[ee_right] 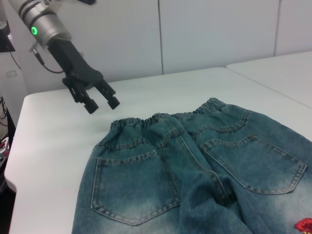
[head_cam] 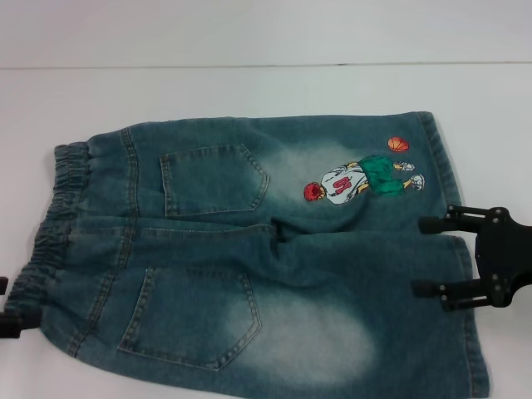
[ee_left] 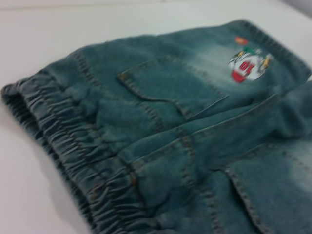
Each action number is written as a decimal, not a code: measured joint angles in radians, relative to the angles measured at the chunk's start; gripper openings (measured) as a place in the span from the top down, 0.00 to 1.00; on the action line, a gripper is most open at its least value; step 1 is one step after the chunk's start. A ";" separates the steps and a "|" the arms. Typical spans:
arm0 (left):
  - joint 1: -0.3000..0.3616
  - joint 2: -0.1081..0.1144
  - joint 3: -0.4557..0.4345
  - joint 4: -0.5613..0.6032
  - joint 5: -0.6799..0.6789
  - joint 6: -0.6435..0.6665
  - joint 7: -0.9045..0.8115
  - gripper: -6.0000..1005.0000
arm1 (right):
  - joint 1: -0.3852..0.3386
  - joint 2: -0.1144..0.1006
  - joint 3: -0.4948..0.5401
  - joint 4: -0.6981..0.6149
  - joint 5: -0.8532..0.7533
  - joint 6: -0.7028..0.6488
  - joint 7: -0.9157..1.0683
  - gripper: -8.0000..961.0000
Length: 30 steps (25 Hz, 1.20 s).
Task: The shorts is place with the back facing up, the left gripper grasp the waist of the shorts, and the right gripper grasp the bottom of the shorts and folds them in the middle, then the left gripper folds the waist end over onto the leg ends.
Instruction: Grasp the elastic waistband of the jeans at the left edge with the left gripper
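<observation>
the faded blue denim shorts (head_cam: 249,258) with 2 back pockets facing up lie flat on the white worktop (head_cam: 249,91), elastic waist toward the robot's left. the black left pincer (ee_right: 100,101) hovers released just beside the waistband. the black right pincer (head_cam: 431,256) hangs released over the leg hems, grasping nothing.

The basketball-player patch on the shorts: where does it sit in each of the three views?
Head view: basketball-player patch lies on the far leg, near the hem, just beyond the right gripper.
Left wrist view: patch shows on the far leg, beyond the pocket.
Right wrist view: only a red sliver shows at the frame edge.
Shared landmark: the elastic waistband.
</observation>
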<state>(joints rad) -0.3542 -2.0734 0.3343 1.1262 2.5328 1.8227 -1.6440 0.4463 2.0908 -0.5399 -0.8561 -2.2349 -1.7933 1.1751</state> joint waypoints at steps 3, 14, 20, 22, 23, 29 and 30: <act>-0.009 -0.005 0.041 0.001 0.008 -0.054 -0.036 0.12 | 0.005 0.001 0.000 0.005 0.000 0.002 -0.003 0.03; -0.025 -0.002 0.083 -0.014 0.076 -0.167 -0.081 0.14 | 0.011 0.000 0.000 0.001 0.015 0.000 0.007 0.03; -0.025 -0.005 0.086 -0.015 0.087 -0.191 -0.089 0.14 | 0.013 0.000 -0.006 0.002 0.023 0.005 0.008 0.03; -0.026 -0.008 0.093 -0.016 0.088 -0.195 -0.089 0.15 | 0.015 0.000 -0.006 0.003 0.023 0.007 0.008 0.03; -0.026 -0.009 0.096 -0.017 0.088 -0.196 -0.090 0.15 | 0.015 0.000 -0.005 0.004 0.023 0.007 0.008 0.03; -0.039 -0.005 0.109 -0.059 0.107 -0.217 -0.091 0.16 | 0.015 -0.002 -0.001 0.007 0.023 0.008 0.008 0.03; -0.042 -0.004 0.110 -0.066 0.110 -0.223 -0.091 0.16 | 0.015 -0.002 -0.001 0.008 0.023 0.008 0.008 0.03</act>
<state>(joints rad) -0.3959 -2.0773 0.4445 1.0605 2.6428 1.5998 -1.7352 0.4611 2.0884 -0.5405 -0.8482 -2.2117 -1.7850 1.1826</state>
